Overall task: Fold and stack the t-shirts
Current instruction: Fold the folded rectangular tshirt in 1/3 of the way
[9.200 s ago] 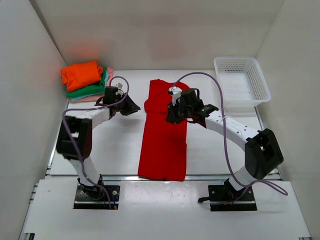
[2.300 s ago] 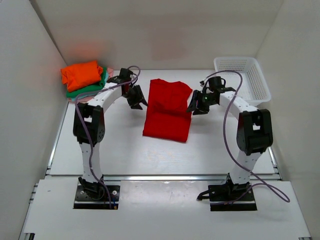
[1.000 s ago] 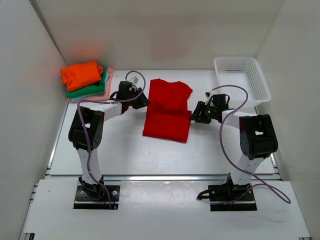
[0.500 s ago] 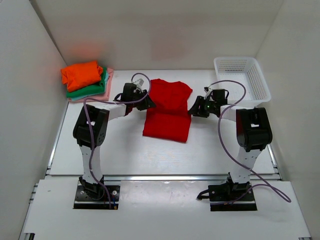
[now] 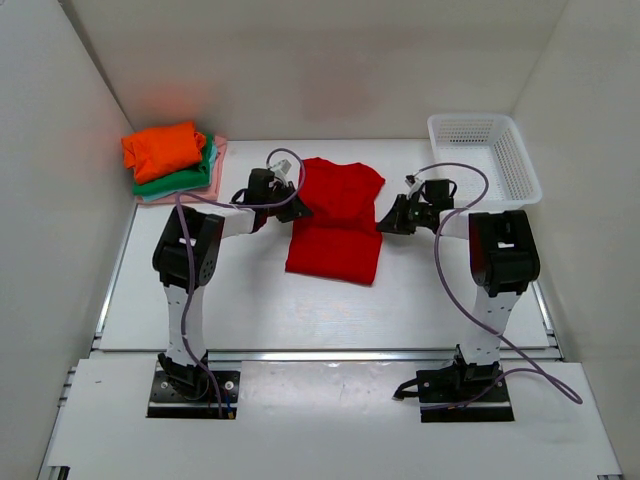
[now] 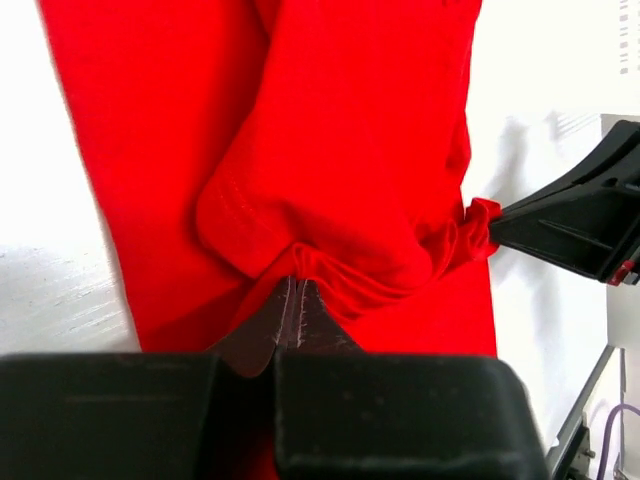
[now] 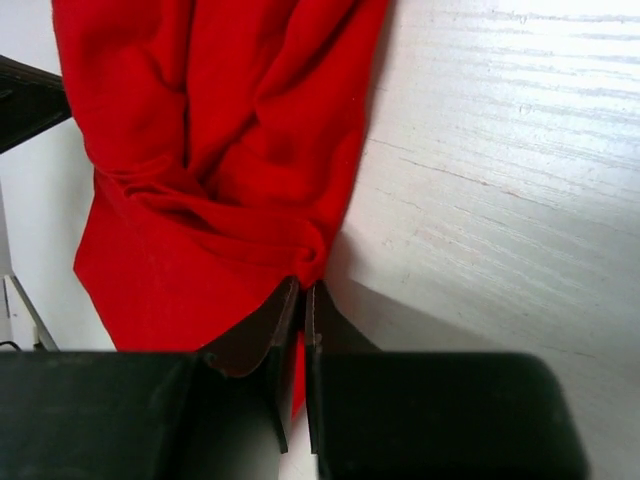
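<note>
- Farthest left of the white mesh basket (image 5: 521, 161), across the table (image 5: 250, 295): a pile with the orange t-shirt (image 5: 160, 148) on top and the green t-shirt (image 5: 182, 181) under it.
- At the bottom of that pile, only a thin rim of the pale pink t-shirt (image 5: 219, 150); the rest hidden beneath the other three.
- Nearer the basket, but well left of it: left gripper (image 6: 298, 291), pressed together on a puckered tuck of the red t-shirt (image 5: 335, 225) at its left edge.
- Fingertips lost under the wrist body from above; pinch plain only in the left wrist view.
- Left of the basket and apart from it: the red t-shirt flat on the table, doubled over, long axis running from far side to near side and leaning slightly.
- Narrower end toward the back wall, straight edge toward the arm bases; collar and sleeves too bunched to make out, under layer covered.
- Just left of the basket: right gripper (image 7: 303, 287), clamped on a gathered fold at the shirt's right edge, directly opposite the left one.
- In each wrist view, the opposite claw cut off at the frame's edge, a black wedge only.
</note>
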Motion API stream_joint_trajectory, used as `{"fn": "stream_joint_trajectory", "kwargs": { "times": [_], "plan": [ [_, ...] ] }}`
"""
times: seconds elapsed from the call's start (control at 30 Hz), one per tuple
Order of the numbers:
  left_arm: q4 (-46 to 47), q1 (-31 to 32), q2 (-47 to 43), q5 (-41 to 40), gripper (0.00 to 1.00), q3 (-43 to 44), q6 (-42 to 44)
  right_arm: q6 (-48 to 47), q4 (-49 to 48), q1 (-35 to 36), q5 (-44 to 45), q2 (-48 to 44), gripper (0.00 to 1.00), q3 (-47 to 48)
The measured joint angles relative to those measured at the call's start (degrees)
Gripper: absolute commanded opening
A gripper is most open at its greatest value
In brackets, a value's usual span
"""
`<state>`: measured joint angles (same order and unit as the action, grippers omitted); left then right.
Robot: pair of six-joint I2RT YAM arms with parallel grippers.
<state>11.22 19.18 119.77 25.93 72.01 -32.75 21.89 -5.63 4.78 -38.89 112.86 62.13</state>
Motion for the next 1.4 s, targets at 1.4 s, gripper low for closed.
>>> {"fn": "stream_joint_trajectory", "kwargs": {
  "times": [1.4],
  "plan": [
    [0.68, -5.42, -5.79, 3.1, 0.08, -0.44, -0.35, -1.2, 0.48, 1.92, -0.48, -2.8, 0.13, 7.3]
  ]
}}
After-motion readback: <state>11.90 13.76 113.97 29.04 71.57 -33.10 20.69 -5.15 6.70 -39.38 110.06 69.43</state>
